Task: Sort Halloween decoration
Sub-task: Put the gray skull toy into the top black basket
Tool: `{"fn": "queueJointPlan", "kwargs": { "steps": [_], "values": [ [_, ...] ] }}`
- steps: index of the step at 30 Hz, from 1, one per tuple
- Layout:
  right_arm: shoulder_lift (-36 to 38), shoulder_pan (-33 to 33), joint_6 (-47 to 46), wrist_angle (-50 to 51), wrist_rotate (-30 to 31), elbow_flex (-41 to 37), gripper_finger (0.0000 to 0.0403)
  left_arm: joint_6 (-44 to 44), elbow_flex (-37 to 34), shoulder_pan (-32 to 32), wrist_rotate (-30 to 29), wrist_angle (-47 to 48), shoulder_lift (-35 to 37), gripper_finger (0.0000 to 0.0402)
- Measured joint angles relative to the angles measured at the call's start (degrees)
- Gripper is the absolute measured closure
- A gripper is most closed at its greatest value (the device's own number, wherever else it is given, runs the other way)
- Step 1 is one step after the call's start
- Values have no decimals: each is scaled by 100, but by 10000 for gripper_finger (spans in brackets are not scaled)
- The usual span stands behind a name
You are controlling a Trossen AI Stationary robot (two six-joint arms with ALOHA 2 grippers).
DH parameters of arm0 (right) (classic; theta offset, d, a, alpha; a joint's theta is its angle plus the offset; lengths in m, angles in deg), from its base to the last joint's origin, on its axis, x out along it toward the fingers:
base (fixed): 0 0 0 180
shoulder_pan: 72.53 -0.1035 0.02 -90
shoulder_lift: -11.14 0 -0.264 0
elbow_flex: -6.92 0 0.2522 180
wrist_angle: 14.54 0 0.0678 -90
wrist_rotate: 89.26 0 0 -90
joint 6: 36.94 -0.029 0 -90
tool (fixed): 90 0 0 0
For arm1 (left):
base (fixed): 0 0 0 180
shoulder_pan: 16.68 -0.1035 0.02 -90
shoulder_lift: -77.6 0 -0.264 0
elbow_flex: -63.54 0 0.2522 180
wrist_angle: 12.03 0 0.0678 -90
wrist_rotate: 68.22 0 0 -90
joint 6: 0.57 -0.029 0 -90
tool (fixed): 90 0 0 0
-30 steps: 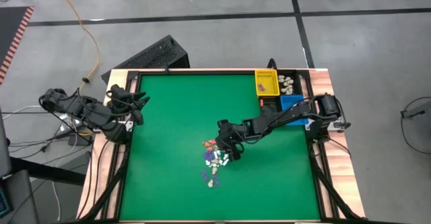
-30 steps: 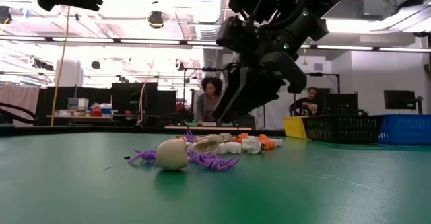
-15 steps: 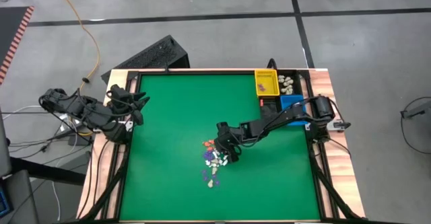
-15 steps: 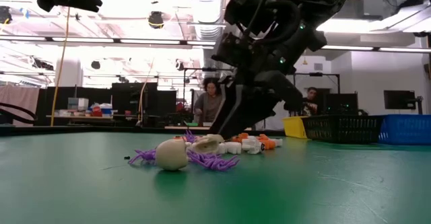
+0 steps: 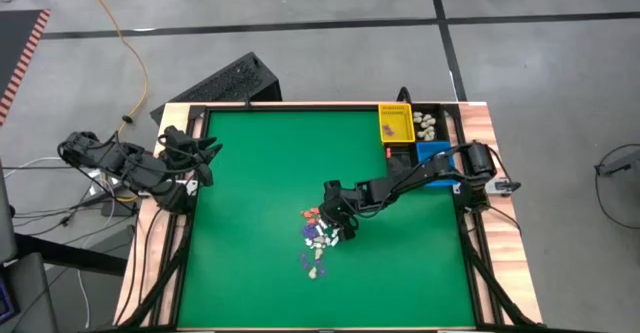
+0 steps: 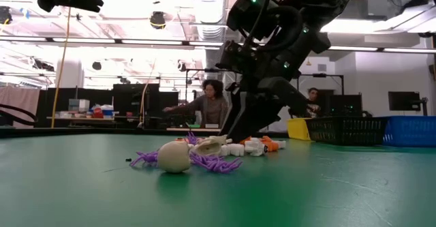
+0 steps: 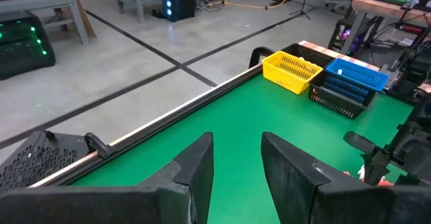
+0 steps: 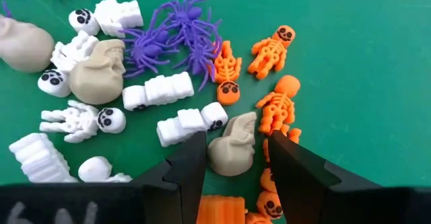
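Since the earlier frames, we note the right end effector [image 8: 232,158] has dropped from above the pile down to worktop level, and a person in the room behind has reached an arm out sideways. We now see its two dark fingers [image 8: 192,163] straddling a beige skull [image 8: 231,150] at the edge of the Halloween decoration pile [image 5: 319,237]; the jaws are narrowing but the skull rests on the worktop [image 5: 260,173], so we judge the grip not yet made, fingers parted around it. Straddling one piece at the pile's rim likely keeps neighbours from being dragged along. Just beside the skull lie orange skeletons [image 8: 277,109] on the side away from the pile's centre, and a white ribbed mummy-like piece [image 8: 192,122] touching it on the other. Deeper in the pile we log purple spiders [image 8: 176,35] with thin spiky legs, tangled together, white skeletons [image 8: 81,121] and a second beige skull [image 8: 96,81]. All look like matte moulded plastic; skulls rounded and smooth, spiders prone to snagging. Well away from the pile, at the far right corner of the worktop, stand the yellow bin [image 5: 395,123] with a purple piece inside, a blue bin [image 5: 432,153] and a black bin [image 5: 428,125] holding pale pieces. The left end effector [image 7: 236,170] waits far from the pile at the left edge, fingers parted, empty.
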Motion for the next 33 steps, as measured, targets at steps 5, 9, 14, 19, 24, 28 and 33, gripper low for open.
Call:
{"fn": "queueJointPlan", "kwargs": {
  "steps": [5, 9, 14, 19, 24, 28, 33],
  "values": [
    [0, 12, 0, 1, -2, -2, 224, 11, 0, 0, 4, 0, 0, 288],
    [-104, 75, 2, -34, -11, 0, 234, 12, 0, 0, 2, 0, 0, 288],
    [-211, 63, -1, -103, -22, 9, 246, 13, 0, 0, 26, -1, 0, 288],
    [-216, 63, -23, -91, 78, 9, 266, 13, 0, -1, 37, 0, 0, 288],
    [-205, 63, -20, -92, 150, 7, 291, 13, 0, -1, 39, 0, 0, 288],
    [-208, 66, -17, -91, 166, 5, 295, 12, 0, -1, 42, 0, 0, 288],
    [-222, 66, -14, 26, 166, 142, 293, 11, 0, -1, 42, 0, 0, 288]
  ]
}}
